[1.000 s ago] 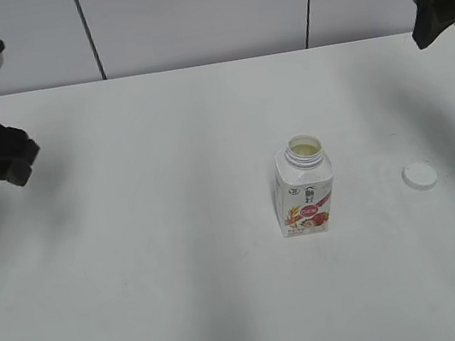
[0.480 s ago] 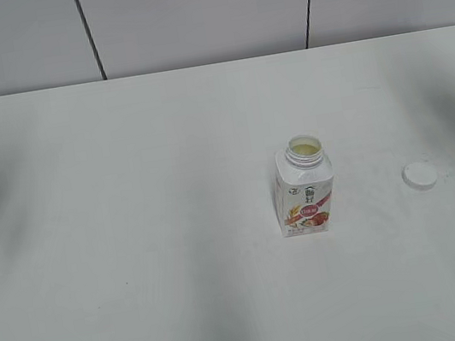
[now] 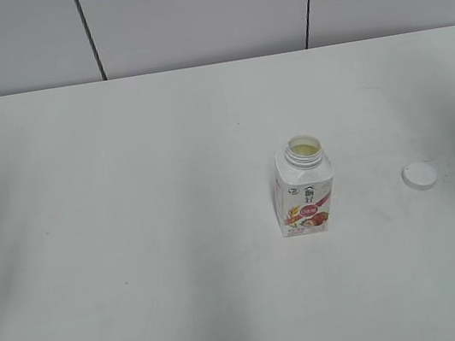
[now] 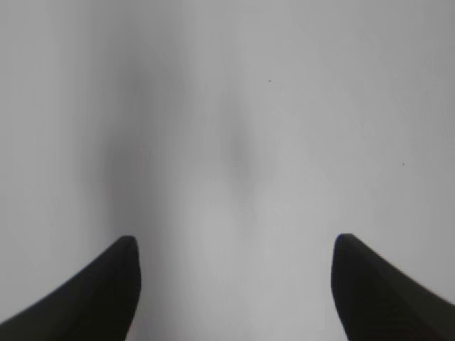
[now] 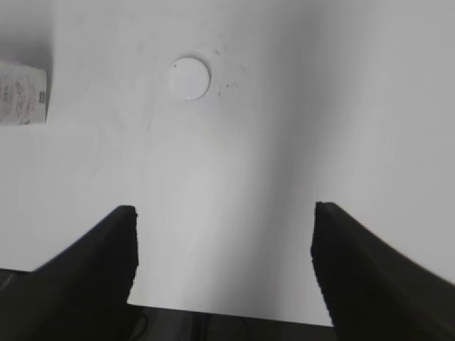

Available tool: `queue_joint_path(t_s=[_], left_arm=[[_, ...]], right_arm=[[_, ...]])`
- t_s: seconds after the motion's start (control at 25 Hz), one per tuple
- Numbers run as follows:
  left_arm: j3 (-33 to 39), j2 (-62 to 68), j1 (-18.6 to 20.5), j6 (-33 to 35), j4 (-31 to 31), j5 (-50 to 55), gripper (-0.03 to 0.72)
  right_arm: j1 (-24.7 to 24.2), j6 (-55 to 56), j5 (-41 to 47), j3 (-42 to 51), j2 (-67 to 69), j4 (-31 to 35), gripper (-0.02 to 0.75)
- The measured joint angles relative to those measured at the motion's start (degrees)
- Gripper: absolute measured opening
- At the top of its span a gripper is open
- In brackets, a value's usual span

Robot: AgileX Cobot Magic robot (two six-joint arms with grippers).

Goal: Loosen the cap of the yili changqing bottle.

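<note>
- Yili changqing bottle (image 3: 303, 190): upright on the white table (image 3: 134, 237), right of centre, neck open and uncapped
- Cap (image 3: 420, 175): flat on the table, well apart from the bottle on its right; also visible in the right wrist view (image 5: 190, 77)
- Left gripper (image 4: 234, 284): jaws spread wide, empty, over bare table
- Right gripper (image 5: 224, 256): jaws spread wide, empty, cap ahead
- Step: loosening appears complete; judged next move is none beyond keeping both arms clear
</note>
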Motion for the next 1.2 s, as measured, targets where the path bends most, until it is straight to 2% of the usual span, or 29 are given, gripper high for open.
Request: queue_joint_path(t_s=[0.44, 0.88, 1.2], left_arm=[[12.2, -27.77, 0.0, 0.0, -1.6, 2.06, 0.512], [19.48, -45.02, 0.0, 0.0, -2.34, 6.25, 0.512], [24.1, -58.09, 0.0, -0.06, -3.12, 3.55, 0.512]], right_arm=[[0.0, -0.28, -1.42, 16.83, -18.94, 0.05, 0.594], [0.0, 0.34, -1.86, 30.49, -36.31, 0.62, 0.594], [0.0, 1.26, -1.94, 37.2, -48.25, 0.62, 0.594]])
